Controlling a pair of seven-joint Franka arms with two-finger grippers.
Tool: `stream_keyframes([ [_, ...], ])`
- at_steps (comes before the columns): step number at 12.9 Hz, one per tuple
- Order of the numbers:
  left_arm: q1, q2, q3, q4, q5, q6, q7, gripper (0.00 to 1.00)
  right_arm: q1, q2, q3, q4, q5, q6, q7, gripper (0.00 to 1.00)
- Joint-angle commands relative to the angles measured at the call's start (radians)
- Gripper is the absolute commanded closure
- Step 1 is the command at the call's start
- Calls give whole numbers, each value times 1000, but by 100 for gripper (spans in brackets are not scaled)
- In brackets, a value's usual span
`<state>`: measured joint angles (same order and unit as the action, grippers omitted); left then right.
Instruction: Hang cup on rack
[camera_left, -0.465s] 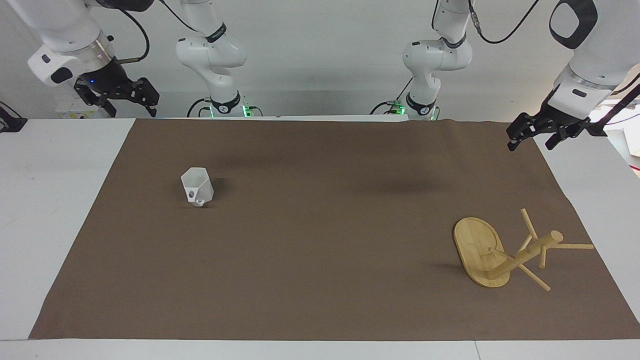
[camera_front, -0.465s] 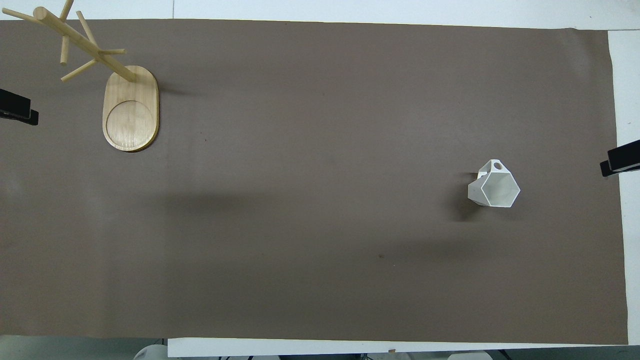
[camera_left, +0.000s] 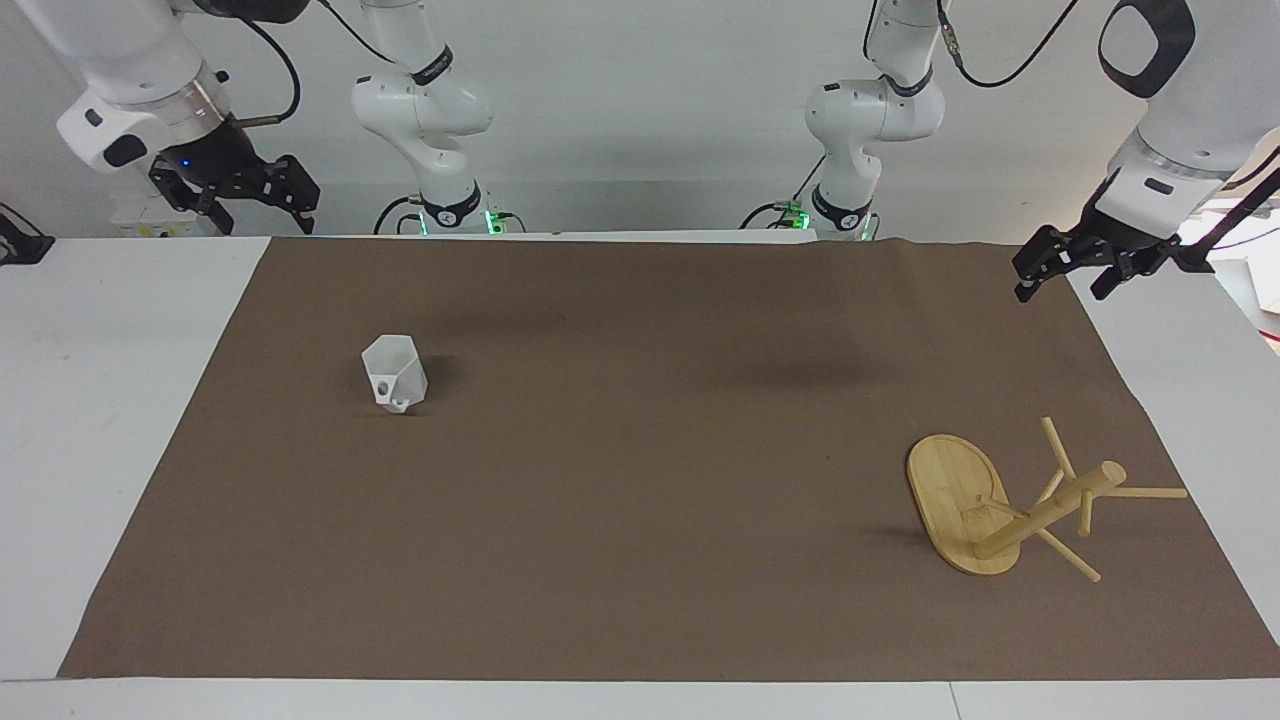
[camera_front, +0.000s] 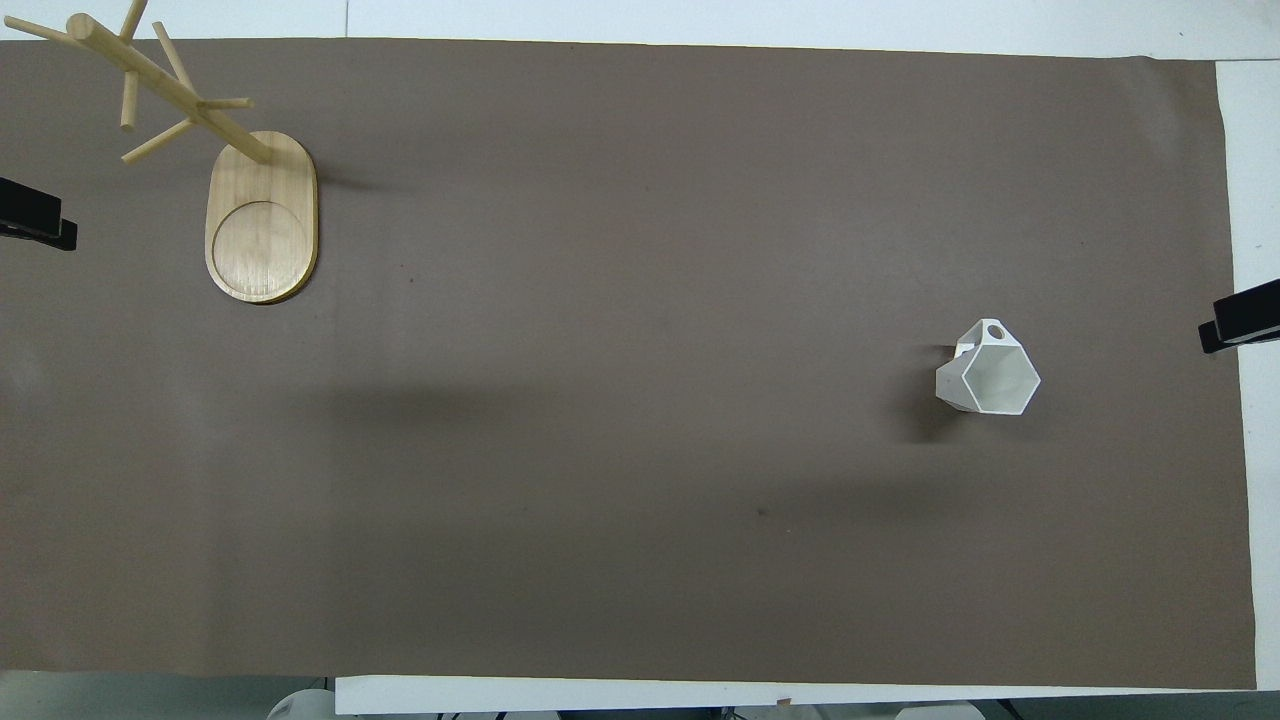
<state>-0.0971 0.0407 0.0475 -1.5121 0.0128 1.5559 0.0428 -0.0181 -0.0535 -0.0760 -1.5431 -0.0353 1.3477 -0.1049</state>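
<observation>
progress: 0 of 2 steps done, grasp and hang both left | cup: upright on mat, right arm's end of table | rack: left arm's end, near corner, pegs bare | left gripper: fingers apart, raised over mat edge | right gripper: fingers apart, raised over table end

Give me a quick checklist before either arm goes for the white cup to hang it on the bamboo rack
1. Cup upright on the brown mat, mouth up: ok.
2. Cup free of any grip and nothing beside it: ok.
3. Right gripper open, raised at its own end of the table, on the cup's side: ok.
4. Left gripper open, raised at its own end, on the rack's side: ok.
5. Rack standing on its flat base, pegs bare: ok.
6. Which way the cup's handle faces for a grasp: toward the near side of the table.
</observation>
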Motion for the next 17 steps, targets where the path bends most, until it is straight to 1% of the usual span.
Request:
stream_keyframes([
  [1, 3, -22, 0, -26, 10, -5, 11, 0, -5, -16, 5, -31, -5, -7, -6, 0],
  [3, 3, -22, 0, -26, 10, -5, 11, 0, 4, -23, 7, -44, -3, 7, -77, 0],
  [4, 3, -22, 0, -26, 10, -5, 11, 0, 3, -22, 7, -48, -3, 30, -164, 0],
  [5, 3, -22, -1, -26, 10, -5, 11, 0, -15, -20, 4, -66, 9, 81, -329, 0],
  [6, 3, -22, 0, -26, 10, -7, 11, 0, -63, -8, 1, -68, 41, 112, -490, 0],
  [8, 3, -22, -1, -26, 10, -5, 11, 0, -161, 50, 1, -64, 182, 149, -744, 0],
  [9, 3, -22, -1, -26, 10, -7, 11, 0, -187, 85, 1, -63, 225, 178, -851, 0],
  [11, 3, -22, 0, -26, 10, -5, 11, 0, -226, 188, 2, -67, 335, 249, -1090, 0],
  [12, 3, -22, -1, -26, 10, -5, 11, 0, -268, 246, 1, -71, 471, 260, -1212, 0],
  [13, 3, -22, -1, -26, 10, -5, 11, 0, -299, 283, 1, -80, 570, 255, -1293, 0],
  [14, 3, -22, 0, -26, 10, -5, 11, 0, -327, 297, 1, -116, 634, 255, -1388, 0],
  [15, 3, -22, 0, -26, 10, -7, 11, 0, -357, 316, 1, -153, 720, 251, -1546, 0],
  [16, 3, -22, -1, -26, 10, -7, 11, 0, -399, 363, 1, -176, 798, 228, -1698, 0],
  [17, 3, -22, 0, -26, 10, -5, 11, 0, -445, 416, 1, -193, 857, 179, -1804, 0],
])
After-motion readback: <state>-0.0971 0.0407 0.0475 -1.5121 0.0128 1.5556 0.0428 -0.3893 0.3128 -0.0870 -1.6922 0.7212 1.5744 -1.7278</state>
